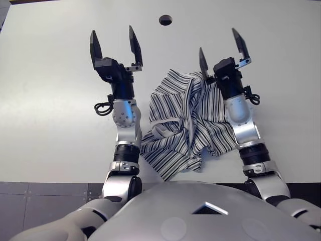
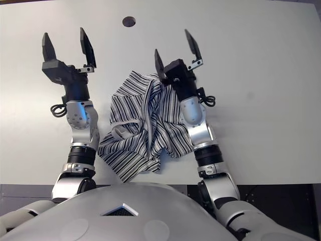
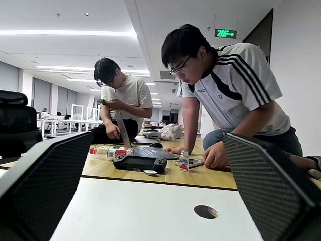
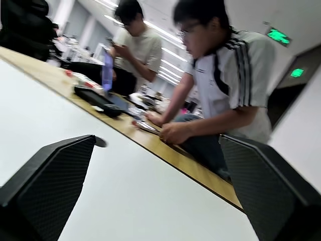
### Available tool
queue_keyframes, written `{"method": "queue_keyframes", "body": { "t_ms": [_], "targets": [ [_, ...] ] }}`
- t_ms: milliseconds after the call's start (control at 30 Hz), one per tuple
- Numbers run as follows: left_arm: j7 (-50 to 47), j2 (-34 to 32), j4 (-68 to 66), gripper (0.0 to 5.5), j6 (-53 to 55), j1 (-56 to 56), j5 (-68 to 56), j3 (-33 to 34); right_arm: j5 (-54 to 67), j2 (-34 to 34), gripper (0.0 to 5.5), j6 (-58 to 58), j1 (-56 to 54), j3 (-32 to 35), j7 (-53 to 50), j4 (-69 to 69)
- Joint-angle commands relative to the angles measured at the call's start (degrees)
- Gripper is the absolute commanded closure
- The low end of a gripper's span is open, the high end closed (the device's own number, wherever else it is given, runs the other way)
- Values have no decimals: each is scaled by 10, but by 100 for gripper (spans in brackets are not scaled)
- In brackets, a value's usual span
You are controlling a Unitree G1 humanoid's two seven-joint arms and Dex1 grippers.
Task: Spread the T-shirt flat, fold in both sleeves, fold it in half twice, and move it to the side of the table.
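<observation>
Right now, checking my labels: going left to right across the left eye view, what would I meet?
left gripper → hole in the table → right gripper. The striped T-shirt overlaps the last two sideways, so I leave it out.

The left gripper (image 3: 158,135) is seen with its fingers spread wide. Between them the white table (image 3: 140,211) is shown, with a round hole (image 3: 206,211) just ahead.
</observation>
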State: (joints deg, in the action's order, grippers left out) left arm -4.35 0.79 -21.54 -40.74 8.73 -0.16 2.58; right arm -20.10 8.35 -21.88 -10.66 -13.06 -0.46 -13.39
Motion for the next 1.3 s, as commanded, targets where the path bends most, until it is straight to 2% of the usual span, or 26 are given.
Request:
{"method": "queue_keyframes", "body": {
  "t_ms": [33,467,600,733,833,933,1000,1133,1233,1300],
  "targets": [
    [6,2,-2,71,9,14,-4,0,-2,2,94,8,-18,-2,6,-8],
    [-2,-2,-38,71,-6,16,25,1,35,-16,94,-31,-23,36,-34,-38],
    [-6,-5,-37,71,-8,20,31,5,-21,-2,94,-30,-34,-7,-15,-25],
    [-12,-14,-34,71,-9,35,16,28,-122,52,94,-25,-117,-132,154,-18],
    [-12,-14,-42,71,-12,48,15,33,-153,90,94,-40,-172,-189,261,-48],
    [-9,-7,-53,71,-15,58,15,29,-180,118,94,-62,-223,-233,330,-136],
    [-7,-6,-56,71,-16,62,14,28,-190,112,94,-69,-244,-249,338,-198],
    [-5,-3,-58,71,-16,66,13,25,-206,71,94,-69,-288,-272,302,-335],
    [-3,-3,-53,71,-16,62,11,23,-215,12,94,-53,-320,-286,249,-448],
    [-2,-4,-50,71,-15,60,10,23,-205,-17,94,-21,-347,-274,204,-522]
  ]
}}
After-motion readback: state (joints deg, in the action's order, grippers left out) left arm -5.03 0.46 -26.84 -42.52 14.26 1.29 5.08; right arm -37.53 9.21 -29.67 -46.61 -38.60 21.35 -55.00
